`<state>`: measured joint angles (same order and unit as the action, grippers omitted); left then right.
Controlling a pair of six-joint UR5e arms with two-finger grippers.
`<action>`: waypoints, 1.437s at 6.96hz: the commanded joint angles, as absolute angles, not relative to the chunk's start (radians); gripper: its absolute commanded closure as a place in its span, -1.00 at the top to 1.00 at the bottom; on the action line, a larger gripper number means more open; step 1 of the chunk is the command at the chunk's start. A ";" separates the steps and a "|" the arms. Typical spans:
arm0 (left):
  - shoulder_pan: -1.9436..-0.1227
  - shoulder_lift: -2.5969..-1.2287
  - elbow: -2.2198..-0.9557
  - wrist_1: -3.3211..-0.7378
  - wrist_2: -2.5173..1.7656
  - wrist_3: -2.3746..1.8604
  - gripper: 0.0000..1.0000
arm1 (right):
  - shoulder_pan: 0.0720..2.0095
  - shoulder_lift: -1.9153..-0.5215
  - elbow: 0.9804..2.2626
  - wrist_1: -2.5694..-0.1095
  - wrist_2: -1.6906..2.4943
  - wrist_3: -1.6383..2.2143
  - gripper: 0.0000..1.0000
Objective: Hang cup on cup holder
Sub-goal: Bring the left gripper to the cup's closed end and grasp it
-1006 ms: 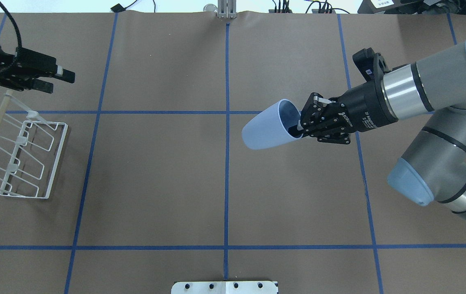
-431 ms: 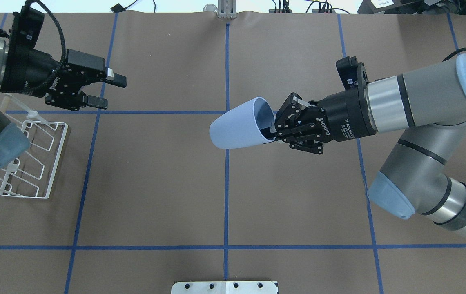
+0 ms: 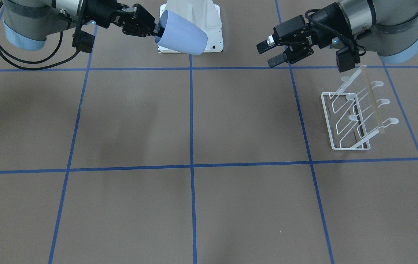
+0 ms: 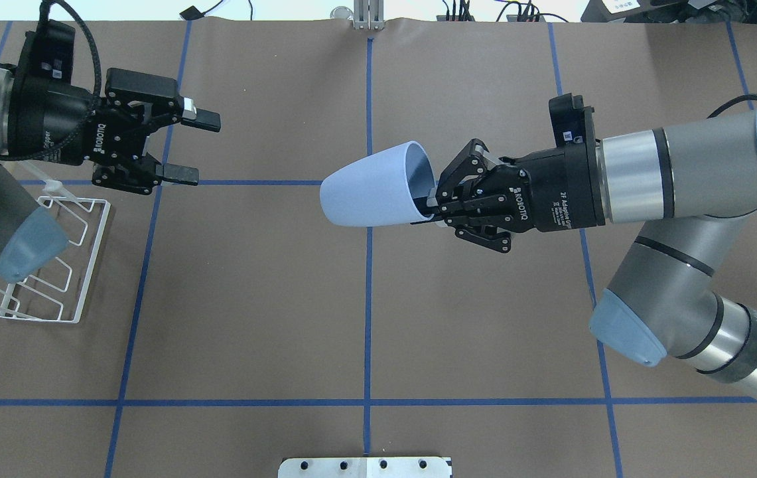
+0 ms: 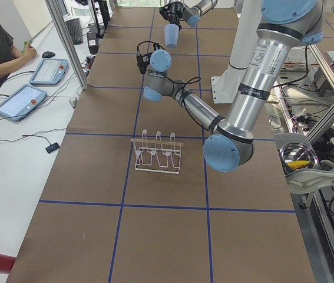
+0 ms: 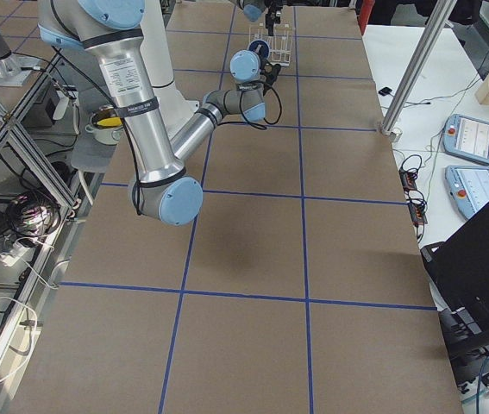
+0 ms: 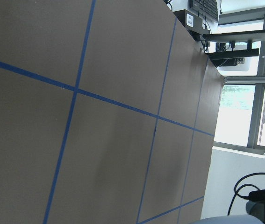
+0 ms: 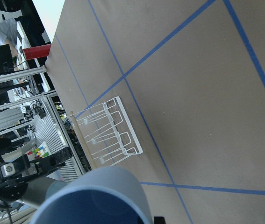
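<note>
So right now the right tool point(image 4: 428, 202) has the cup point(image 4: 371, 189) pinched by its rim, one finger inside the mouth and the other outside on the wall. The cup is off the desk point(image 4: 252, 299), lying sideways in the air straight out in front of that tool, closed bottom pointing away from it and open mouth facing back at the wrist.

Further out past the cup's bottom there's a stretch of bare desk, then the left tool point(image 4: 198, 148). It's spread wide with nothing in it, and it points back toward the cup. The two are well apart, no contact at all.

Furthest from the right tool, beyond the left tool and partly under that arm's elbow, is the cup holder point(image 3: 372, 101). It's standing on the desk and none of its prongs has anything on it.

Progress-wise I'd call it early-middle. The pick-up is done and the cup is airborne and heading the right way. To me this looks like a hand-over being lined up, since the empty tool is open and facing it. What's left is pretty much everything that matters: close the gap, pass the cup over (or carry it all the way), then slide its mouth over a prong and let go.
</note>
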<state>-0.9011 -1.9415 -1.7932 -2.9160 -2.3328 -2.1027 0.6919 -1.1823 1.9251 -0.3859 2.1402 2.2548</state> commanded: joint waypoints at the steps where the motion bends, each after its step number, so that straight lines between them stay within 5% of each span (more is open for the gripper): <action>1: -0.848 -1.963 -1.784 -3.006 -2.319 -2.166 0.95 | 0.680 -1.151 1.927 -0.359 2.094 2.307 -1.00; 7: -0.813 -2.009 -1.775 -3.065 -2.246 -2.298 0.96 | 0.649 -1.132 1.928 -0.328 2.048 2.342 -1.00; 10: -0.796 -2.005 -1.697 -3.372 -2.079 -2.593 0.96 | 0.634 -1.140 1.925 -0.264 2.019 2.359 -1.00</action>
<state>-0.8069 -2.0058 -1.7484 -3.2174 -2.1595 -2.4561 0.6375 -1.1378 1.9260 -0.2798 2.0249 2.3514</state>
